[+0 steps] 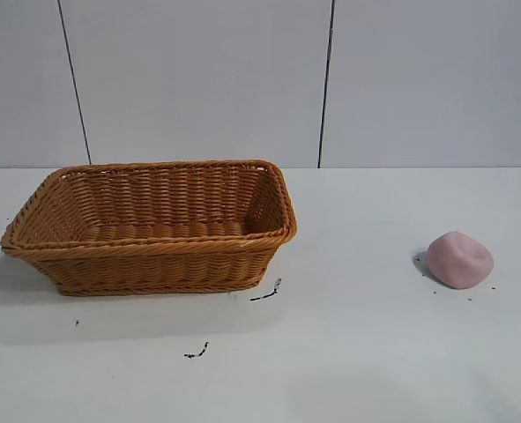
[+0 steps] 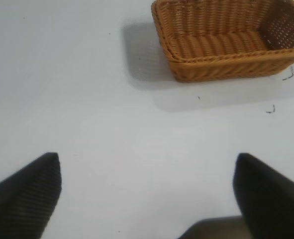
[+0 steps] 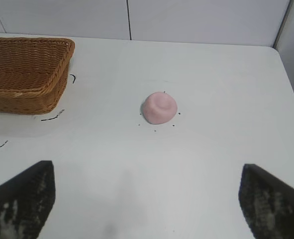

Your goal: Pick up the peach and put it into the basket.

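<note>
— How do your arms stand?

— My right end effector point(image 3: 146, 199) hangs above the table point(image 1: 357, 352), tilted down toward the peach point(image 1: 459, 260), fingers spread wide, holding nothing. My left end effector point(image 2: 147, 191) is spread too, facing the basket point(image 1: 154, 225) from afar.

— And the peach?

— Pale pink, lumpy, with a shallow dimple. It lies on the table, well apart from the basket, with bare table on all sides of it.

Peach point(image 1: 459, 259) (dimpled) well right of basket point(image 1: 154, 231)
</note>
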Available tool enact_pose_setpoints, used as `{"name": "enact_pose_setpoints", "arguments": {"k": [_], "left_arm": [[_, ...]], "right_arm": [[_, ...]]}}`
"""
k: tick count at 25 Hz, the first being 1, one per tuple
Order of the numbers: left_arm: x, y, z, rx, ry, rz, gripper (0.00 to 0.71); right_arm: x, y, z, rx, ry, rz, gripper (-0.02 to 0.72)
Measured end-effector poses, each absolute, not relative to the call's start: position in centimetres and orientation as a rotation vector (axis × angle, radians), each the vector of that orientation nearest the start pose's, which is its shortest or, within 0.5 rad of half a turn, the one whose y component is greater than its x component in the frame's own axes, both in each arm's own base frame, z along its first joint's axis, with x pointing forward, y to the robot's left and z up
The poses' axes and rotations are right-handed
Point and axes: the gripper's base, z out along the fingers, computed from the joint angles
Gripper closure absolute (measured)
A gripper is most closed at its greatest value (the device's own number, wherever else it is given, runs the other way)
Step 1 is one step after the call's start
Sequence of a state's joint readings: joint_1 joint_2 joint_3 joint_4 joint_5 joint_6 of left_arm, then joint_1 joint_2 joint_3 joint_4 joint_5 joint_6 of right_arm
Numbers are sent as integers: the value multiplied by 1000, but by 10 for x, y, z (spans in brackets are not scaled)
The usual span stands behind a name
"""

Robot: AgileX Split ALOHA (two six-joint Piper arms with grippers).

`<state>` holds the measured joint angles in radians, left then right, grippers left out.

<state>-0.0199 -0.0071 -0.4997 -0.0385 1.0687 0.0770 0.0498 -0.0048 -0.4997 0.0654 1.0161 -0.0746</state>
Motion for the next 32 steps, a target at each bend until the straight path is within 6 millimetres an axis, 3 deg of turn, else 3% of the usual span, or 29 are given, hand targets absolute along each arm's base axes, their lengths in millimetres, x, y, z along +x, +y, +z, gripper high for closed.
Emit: {"name": "enact_pose_setpoints", "arguments": {"k": [9, 14, 18, 25, 32], "left_arm": [[-6, -3, 277, 101, 2042, -10, 18], [-6, -3, 277, 101, 2042, -10, 18], [-6, -3, 277, 101, 2042, -10, 18], [-6, -3, 277, 101, 2042, -10, 18], [-6, -3, 277, 101, 2042, -10, 18]], "right_arm": [[-4, 5, 282, -125, 1983, 58, 14], [9, 5, 307, -120, 1962, 57, 14], [49, 7, 328, -121, 2094, 60, 14], [154, 12, 338, -126, 2400, 69, 14], [265, 18, 305, -129, 2646, 73, 14]]}}
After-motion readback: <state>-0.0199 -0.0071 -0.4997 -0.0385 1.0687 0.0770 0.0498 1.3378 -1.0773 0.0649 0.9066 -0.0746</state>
